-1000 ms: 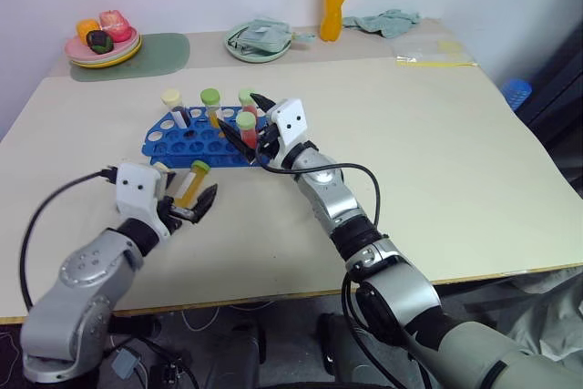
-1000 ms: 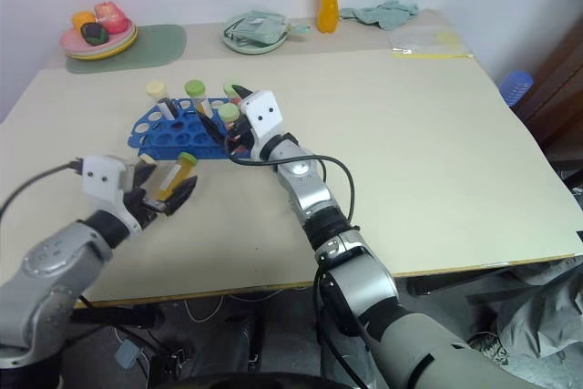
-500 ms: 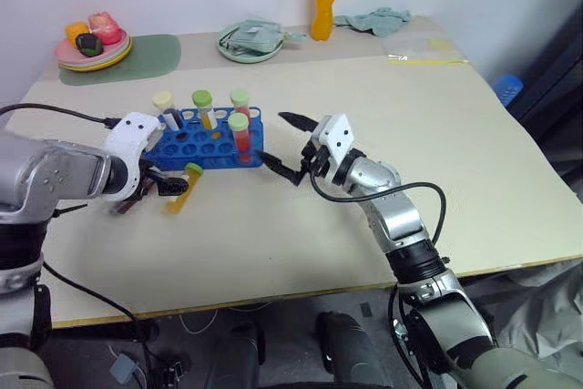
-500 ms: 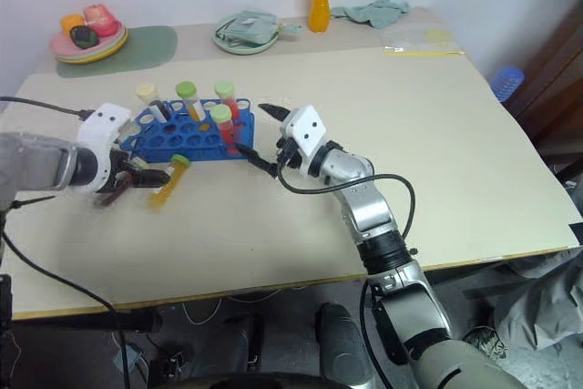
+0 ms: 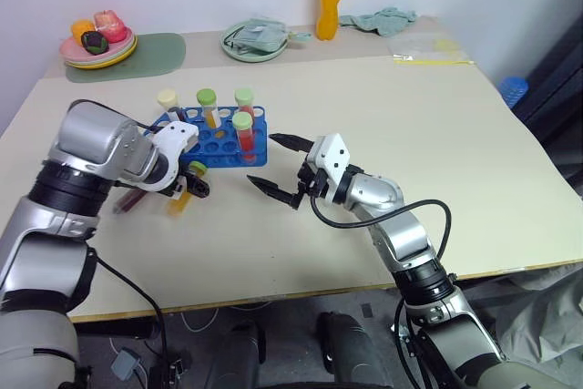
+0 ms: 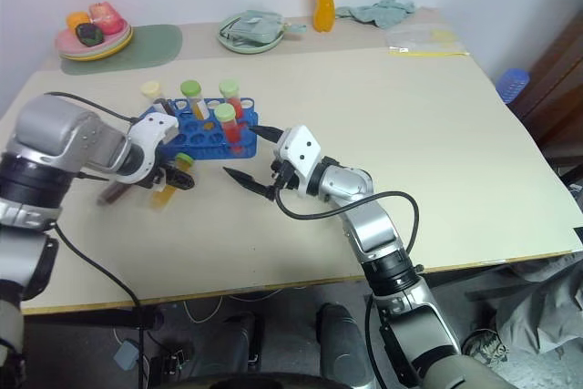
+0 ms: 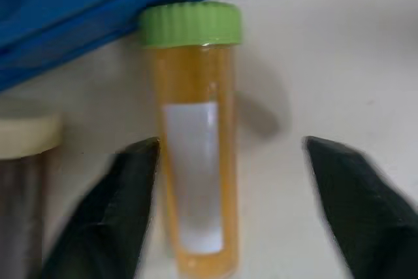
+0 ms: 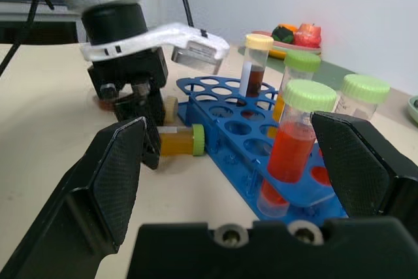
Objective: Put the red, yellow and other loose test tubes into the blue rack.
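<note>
step: grab loose tube | left gripper (image 7: 225,213) part-open, straddling yellow green-capped plastic tube (image 7: 194,161) lying on table, cap touching bright blue holed rack (image 5: 214,141) | right gripper (image 5: 278,163) wide, empty | tip: centre the tube between the fingers, close gently, avoid maroon cream-capped tube (image 7: 19,181) beside

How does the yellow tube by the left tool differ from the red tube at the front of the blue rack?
The yellow tube lies flat on the table beside the blue rack; the red tube stands in a hole of the rack. The yellow tube lies between the left tool fingers; the red tube stands free. Both have green caps.
</note>
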### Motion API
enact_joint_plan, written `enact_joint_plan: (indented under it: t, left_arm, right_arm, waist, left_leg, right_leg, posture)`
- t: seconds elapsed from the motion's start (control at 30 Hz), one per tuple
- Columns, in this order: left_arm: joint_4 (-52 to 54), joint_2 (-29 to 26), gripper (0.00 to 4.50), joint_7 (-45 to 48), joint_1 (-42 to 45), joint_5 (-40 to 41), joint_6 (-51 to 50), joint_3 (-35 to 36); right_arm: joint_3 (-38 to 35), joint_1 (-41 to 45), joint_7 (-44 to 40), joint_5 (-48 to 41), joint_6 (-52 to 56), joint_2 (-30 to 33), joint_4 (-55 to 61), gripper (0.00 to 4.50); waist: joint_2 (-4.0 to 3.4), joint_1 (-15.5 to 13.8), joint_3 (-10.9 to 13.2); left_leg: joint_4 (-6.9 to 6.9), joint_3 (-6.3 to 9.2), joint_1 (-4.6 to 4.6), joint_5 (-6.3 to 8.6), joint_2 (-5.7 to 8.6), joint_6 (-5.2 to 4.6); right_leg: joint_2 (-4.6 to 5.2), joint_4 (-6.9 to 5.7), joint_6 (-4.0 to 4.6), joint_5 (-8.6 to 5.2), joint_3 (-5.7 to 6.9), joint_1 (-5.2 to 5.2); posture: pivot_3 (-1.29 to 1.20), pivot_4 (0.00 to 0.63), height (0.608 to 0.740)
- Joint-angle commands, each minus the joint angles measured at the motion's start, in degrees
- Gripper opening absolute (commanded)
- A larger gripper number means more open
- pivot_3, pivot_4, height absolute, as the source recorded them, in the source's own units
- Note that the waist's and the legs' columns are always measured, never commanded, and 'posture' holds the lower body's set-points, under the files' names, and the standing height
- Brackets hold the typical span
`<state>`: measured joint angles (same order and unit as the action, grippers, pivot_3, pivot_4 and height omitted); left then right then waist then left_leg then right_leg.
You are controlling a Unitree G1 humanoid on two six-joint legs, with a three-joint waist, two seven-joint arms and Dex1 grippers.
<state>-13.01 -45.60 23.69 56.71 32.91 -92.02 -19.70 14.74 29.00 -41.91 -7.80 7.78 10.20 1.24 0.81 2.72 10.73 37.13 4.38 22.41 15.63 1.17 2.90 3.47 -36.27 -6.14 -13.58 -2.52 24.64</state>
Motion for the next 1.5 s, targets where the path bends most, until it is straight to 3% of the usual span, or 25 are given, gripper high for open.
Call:
enact_joint_plan:
  t: [0.03, 0.1, 0.13, 0.3, 0.37, 0.4, 0.5, 0.57, 0.77, 0.9, 1.0, 1.2, 1.5]
  left_arm:
    - [-0.01, -0.57, 1.75, 0.73, 1.48, -1.90, -0.43, 0.46]
    - [1.35, -2.03, 0.82, 1.41, 0.86, -1.65, -0.48, 0.79]
    - [3.32, -3.48, 0.70, 2.19, 0.19, -1.39, -0.48, 0.74]
    - [22.62, -15.21, 0.70, 10.86, -9.58, 3.94, 4.67, 6.15]
    - [29.60, -16.41, 0.70, 12.04, -18.11, 4.69, 11.26, 15.98]
    - [31.99, -15.25, 0.70, 10.84, -21.74, 4.43, 12.98, 21.31]
    - [41.68, -1.22, 0.70, -0.83, -31.94, -0.56, 26.81, 37.74]
    - [45.61, 8.07, 0.70, -9.59, -35.46, -5.31, 34.29, 39.91]
    - [43.59, 24.31, 0.70, -27.01, -37.42, -23.58, 55.99, 28.77]
    - [25.86, 31.01, 0.70, -32.19, -33.28, -33.99, 75.04, 20.06]
    - [18.82, 34.15, 0.70, -31.44, -31.86, -33.63, 83.55, 20.22]
    - [10.68, 36.00, 0.70, -29.84, -30.20, -34.23, 87.39, 19.82]
    - [7.99, 37.87, 0.70, -27.92, -29.21, -32.58, 86.42, 20.75]
  right_arm:
    - [0.24, -0.50, 0.69, -0.26, 0.47, 0.00, 3.66, 4.50]
    - [0.22, -0.91, 0.91, -0.30, 0.97, 0.17, 4.37, 4.50]
    - [0.24, -1.05, 1.00, -0.32, 1.17, 0.27, 4.64, 4.50]
    - [0.06, -1.61, 1.08, -0.48, 1.98, 1.14, 5.95, 4.50]
    - [-0.11, -1.89, 1.16, -0.60, 2.30, 1.58, 6.27, 4.50]
    - [-0.18, -2.02, 1.24, -0.64, 2.43, 1.78, 6.33, 4.50]
    - [-0.36, -2.49, 1.77, -0.64, 2.94, 2.05, 5.93, 4.50]
    - [-0.41, -2.80, 2.22, -0.40, 3.14, 1.99, 5.19, 4.50]
    - [0.06, -3.23, 3.24, 0.31, 2.51, 1.48, 2.40, 4.50]
    - [0.17, -2.62, 3.76, 0.36, 2.35, 0.96, 1.25, 4.50]
    - [-0.17, -2.93, 4.20, 0.42, 2.79, 1.24, 2.02, 4.50]
    - [-0.87, -4.06, 5.86, 0.44, 3.75, 1.50, 3.51, 4.50]
    - [-1.07, -4.34, 6.86, 0.35, 4.10, 1.64, 3.96, 4.50]
  waist:
    - [0.00, -0.07, 0.00]
    - [0.00, -0.15, 0.00]
    - [0.01, -0.11, 0.01]
    - [0.01, 0.31, 0.01]
    - [0.00, 0.21, 0.01]
    - [0.01, -0.02, 0.01]
    - [0.07, -0.91, -0.01]
    - [0.15, -1.71, -0.01]
    - [0.35, -2.32, -0.13]
    - [0.34, -2.17, -0.15]
    - [0.33, -1.85, -0.15]
    - [0.33, -1.88, -0.15]
    - [0.33, -1.94, -0.15]
  left_leg:
    - [0.00, 0.00, 0.00, 0.00, 0.00, 0.00]
    - [0.01, 0.00, 0.00, -0.01, 0.00, 0.01]
    - [0.01, 0.00, 0.00, -0.01, 0.00, 0.02]
    - [-0.04, 0.03, 0.02, -0.02, -0.03, 0.04]
    - [-0.07, 0.06, 0.02, -0.13, -0.03, 0.23]
    - [-0.09, 0.04, 0.02, -0.12, -0.03, 0.22]
    - [0.00, 0.09, 0.02, -0.03, -0.04, 0.06]
    - [0.10, 0.08, 0.02, -0.03, -0.02, 0.06]
    - [0.12, 0.02, -0.02, -0.03, 0.08, 0.07]
    - [0.12, -0.02, -0.03, -0.04, 0.08, 0.07]
    - [0.12, -0.03, -0.04, -0.04, 0.07, 0.07]
    - [0.07, -0.08, -0.03, -0.04, 0.02, 0.06]
    - [0.11, -0.07, -0.03, -0.04, 0.03, 0.06]
  right_leg:
    - [0.00, 0.00, 0.00, 0.00, 0.00, 0.00]
    - [0.01, 0.00, 0.00, 0.00, 0.00, 0.00]
    - [0.02, 0.00, 0.00, 0.00, 0.00, 0.00]
    - [0.02, -0.02, 0.00, 0.00, -0.07, 0.08]
    - [0.06, -0.03, 0.00, 0.00, -0.13, 0.12]
    - [0.09, -0.01, 0.00, 0.00, -0.14, 0.13]
    - [0.15, -0.03, 0.01, 0.00, -0.08, 0.04]
    - [0.15, 0.03, 0.01, 0.02, 0.03, -0.07]
    - [0.18, 0.10, -0.01, 0.08, 0.05, -0.18]
    - [0.14, 0.08, 0.00, 0.09, 0.05, -0.17]
    - [0.12, 0.08, 0.00, 0.09, 0.05, -0.17]
    - [0.10, 0.07, 0.00, 0.09, 0.03, -0.09]
    - [0.10, 0.06, -0.01, 0.09, 0.03, -0.13]
  posture:
    - [0.00, 0.150, 0.740]
    - [0.00, 0.150, 0.740]
    - [0.00, 0.150, 0.740]
    - [0.00, 0.150, 0.740]
    - [0.00, 0.150, 0.740]
    - [0.00, 0.150, 0.740]
    - [0.00, 0.150, 0.740]
    - [0.00, 0.150, 0.740]
    - [0.00, 0.150, 0.740]
    - [0.00, 0.150, 0.740]
    - [0.00, 0.150, 0.740]
    - [0.00, 0.150, 0.740]
    - [0.00, 0.150, 0.740]
